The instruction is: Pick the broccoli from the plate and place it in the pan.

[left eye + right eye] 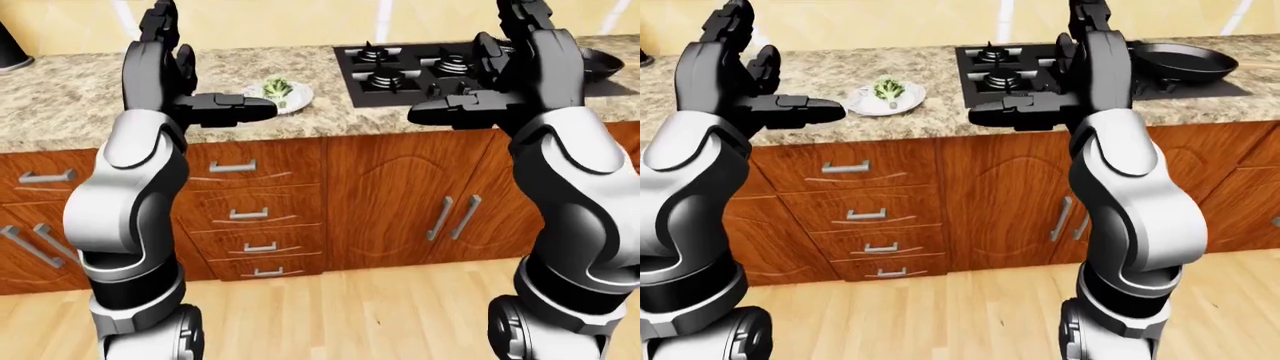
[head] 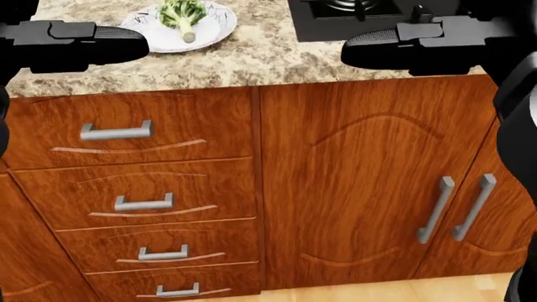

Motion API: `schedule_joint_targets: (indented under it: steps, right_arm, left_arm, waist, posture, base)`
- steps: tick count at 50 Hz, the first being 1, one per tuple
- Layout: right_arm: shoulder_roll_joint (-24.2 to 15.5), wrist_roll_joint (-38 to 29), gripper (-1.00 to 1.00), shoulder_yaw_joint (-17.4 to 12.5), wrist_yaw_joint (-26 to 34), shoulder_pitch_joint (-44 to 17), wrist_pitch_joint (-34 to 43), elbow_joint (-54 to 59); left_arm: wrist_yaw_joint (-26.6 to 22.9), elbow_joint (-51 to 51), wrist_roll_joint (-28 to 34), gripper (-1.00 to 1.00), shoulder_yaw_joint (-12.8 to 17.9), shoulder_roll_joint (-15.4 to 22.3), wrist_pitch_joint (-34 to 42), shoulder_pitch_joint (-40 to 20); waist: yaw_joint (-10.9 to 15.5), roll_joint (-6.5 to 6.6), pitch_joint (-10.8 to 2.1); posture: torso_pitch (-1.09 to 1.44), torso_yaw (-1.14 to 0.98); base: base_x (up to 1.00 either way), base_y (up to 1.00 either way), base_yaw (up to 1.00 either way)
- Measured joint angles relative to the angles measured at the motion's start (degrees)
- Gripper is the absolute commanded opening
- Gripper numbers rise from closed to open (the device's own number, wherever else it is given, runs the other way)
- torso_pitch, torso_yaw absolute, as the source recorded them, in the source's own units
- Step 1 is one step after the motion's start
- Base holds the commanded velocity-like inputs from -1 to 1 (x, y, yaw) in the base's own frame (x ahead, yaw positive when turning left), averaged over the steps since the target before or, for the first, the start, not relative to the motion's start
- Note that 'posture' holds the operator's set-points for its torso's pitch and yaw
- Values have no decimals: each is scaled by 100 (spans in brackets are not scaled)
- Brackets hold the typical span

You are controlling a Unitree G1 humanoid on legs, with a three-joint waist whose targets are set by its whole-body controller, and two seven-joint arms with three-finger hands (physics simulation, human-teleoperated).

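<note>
The small green broccoli floret with a pale stem (image 2: 182, 15) lies on the round white patterned plate (image 2: 216, 26), which stands on the speckled beige granite counter (image 2: 252, 60), a little to the left of the black gas stove with four burners (image 1: 1015, 66). In the head view the stem points toward the bottom of the picture. The black round frying pan (image 1: 1185, 61) sits on the right part of the stove in the right-eye view, well apart from the plate, and nothing is seen inside it.

Both arms are raised in front of the counter, forearms upright. The left hand (image 1: 190, 86) stands at the left of the plate, with two fingers pointing up and one black finger (image 1: 235, 107) stretched sideways toward the plate; it is spread and holds nothing. The right hand (image 1: 1065, 82) is in the same pose (a mirror of the other one), with one finger (image 1: 1015, 114) stretched to the left at the counter's edge, below the stove; it is also spread and holds nothing. Neither hand touches the broccoli or the plate.

Below the counter are reddish-brown wooden cabinets (image 2: 352, 189): a column of four drawers with grey metal handles (image 2: 143, 202) at the left, and doors with long vertical handles at the right. The floor (image 1: 970, 307) is of light wooden boards.
</note>
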Motion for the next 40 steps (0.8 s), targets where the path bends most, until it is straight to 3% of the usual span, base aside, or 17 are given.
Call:
schedule_joint_targets:
  steps: [2,5,10,13,14,16,19,24,27,29,30,33,40]
  right_arm:
    - [25,39,100,101,38,24,30,32]
    - [10,61,100,80,68,9,55,26]
    - [-16,23,100,-3,39,-77,-7,-96]
    - [-26,27,100,8,42,-98,-22,-81]
    - [-39,22,100,-10,46,-48,-41,-57]
    - [-32,-10,100,-48,27,44,5,10]
    - [-29,-50,100,-46,5,25,72,63]
    - [-36,-35,100,-41,31,-40,22,-79]
    - [-47,-44,100,-47,38,-72,-7,-46]
    - [15,-37,100,12,51,-7,-19,-47]
    - [32,-15,100,61,67,8,20,-25]
    - [22,38,100,91,98,-11,127,-4]
    - [-5,0,100,27,81,-98,28,-122]
  left_arm:
    - [36,29,29,100,76,17,51,65]
    - [63,42,51,100,69,23,69,25]
    - [49,-79,18,100,42,26,9,-32]
    - [56,-45,20,100,42,30,2,-75]
    - [58,-49,22,100,16,-18,-10,-48]
    - [31,-5,-17,100,-75,-56,30,7]
    - [-4,39,-72,100,-102,-47,115,9]
    - [13,-46,-38,100,-27,-10,-1,-48]
    - [19,-44,-31,100,-27,0,-43,-77]
    - [24,-9,-17,100,11,15,-61,-12]
    - [37,20,-2,100,40,17,-40,38]
    - [67,109,33,100,49,13,40,42]
    - [46,-27,19,100,42,27,-52,-28]
  waist:
    - [37,57,11]
    - [46,-21,-71]
    - [101,-304,-84]
    - [127,-594,-133]
    - [79,-522,-88]
    - [14,-552,12]
    - [-14,-517,-31]
    - [-48,-199,-37]
    - [-92,106,-97]
    - [-11,37,-39]
    - [13,65,-18]
    - [44,12,-70]
    - [123,-459,-112]
  posture:
    - [0,0]
    - [0,0]
    - [0,0]
    - [0,0]
    - [0,0]
    - [0,0]
    - [0,0]
    - [0,0]
    - [0,0]
    - [0,0]
    - [0,0]
    - [0,0]
    - [0,0]
  base:
    - [25,0,0]
    - [25,0,0]
    - [25,0,0]
    - [25,0,0]
    - [26,0,0]
    - [26,0,0]
    - [25,0,0]
    - [25,0,0]
    - [26,0,0]
    - [25,0,0]
    - [26,0,0]
    - [25,0,0]
    - [24,0,0]
